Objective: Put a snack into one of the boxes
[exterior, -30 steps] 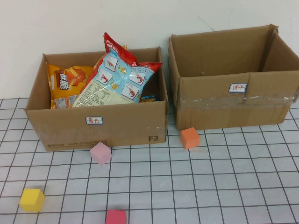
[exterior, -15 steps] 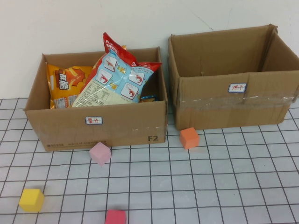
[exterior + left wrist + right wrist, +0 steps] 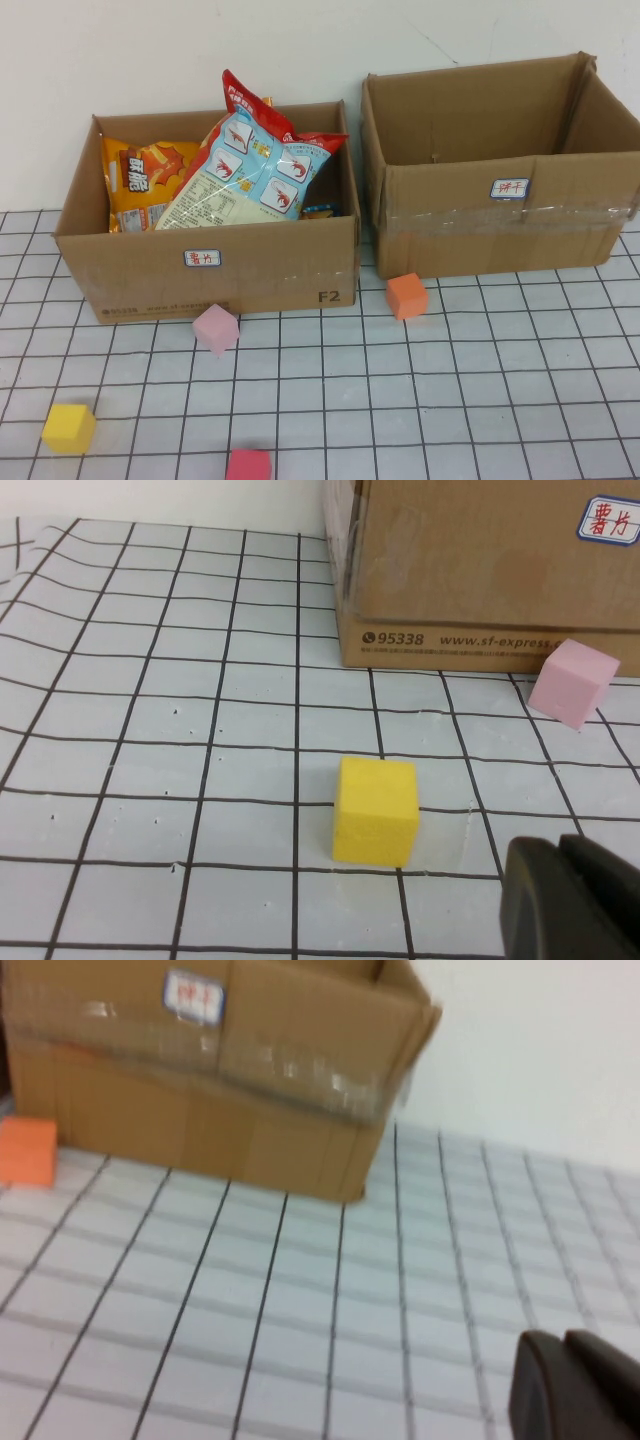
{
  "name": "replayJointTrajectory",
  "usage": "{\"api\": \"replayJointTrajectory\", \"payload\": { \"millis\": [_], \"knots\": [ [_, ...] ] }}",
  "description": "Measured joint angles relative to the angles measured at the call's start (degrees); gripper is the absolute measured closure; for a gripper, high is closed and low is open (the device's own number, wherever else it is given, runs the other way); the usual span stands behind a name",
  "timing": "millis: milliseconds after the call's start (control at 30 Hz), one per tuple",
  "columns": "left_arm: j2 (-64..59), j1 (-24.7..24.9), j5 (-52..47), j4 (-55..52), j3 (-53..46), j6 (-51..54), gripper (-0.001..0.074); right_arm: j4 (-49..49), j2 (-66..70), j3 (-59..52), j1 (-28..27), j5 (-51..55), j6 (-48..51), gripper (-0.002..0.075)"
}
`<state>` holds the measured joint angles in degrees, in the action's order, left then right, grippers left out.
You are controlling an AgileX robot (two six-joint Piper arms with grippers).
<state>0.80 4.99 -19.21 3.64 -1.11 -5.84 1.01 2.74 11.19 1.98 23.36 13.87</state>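
step: picking a box | my left hand [image 3: 575, 900] and right hand [image 3: 575, 1385] are hanging low over the bench [image 3: 480, 380], both pinched together, empty | tip: i'm thinking the right box [image 3: 500, 215], looking empty, needs a snack lifted clear of the left box [image 3: 200, 270] wall

Two cardboard boxes stand side by side at the back of the table [image 3: 500, 400], close to the wall [image 3: 200, 50]. The left box [image 3: 205, 270] has snack bags in it. A big shrimp chip bag [image 3: 250, 170] leans in the middle and sticks up over the rim. A chip bag [image 3: 140, 180] stands to its left, partly behind it. The right box [image 3: 500, 210] sits a little farther back.

Four small blocks lie on the table in front of the boxes. One block [image 3: 407, 296] sits just in front of the right box, at its left corner. Another block [image 3: 216, 328] sits just in front of the left box. A third block [image 3: 68, 428] lies nearer, on the left. The fourth block [image 3: 248, 465] lies at the near edge, right of the third.
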Motion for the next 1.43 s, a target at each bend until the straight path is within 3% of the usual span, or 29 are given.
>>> {"api": "replayJointTrajectory", "payload": {
  "millis": [267,700,1433],
  "knots": [
    [0.0,0.0,-0.12,0.26,0.0,0.0,0.0736,1.63,-3.23,-12.21,-0.09,-1.49,-8.7,0.0727],
    [0.0,0.0,-0.12,0.3,0.0,-0.26,0.0736,4.48,-3.23,-12.19,-0.09,-1.6,-15.1,0.0727],
    [0.0,0.0,-0.12,0.4,0.0,-0.26,0.0736,4.62,-3.23,-12.19,-0.09,-1.6,-15.32,0.0727]
  ]
}}
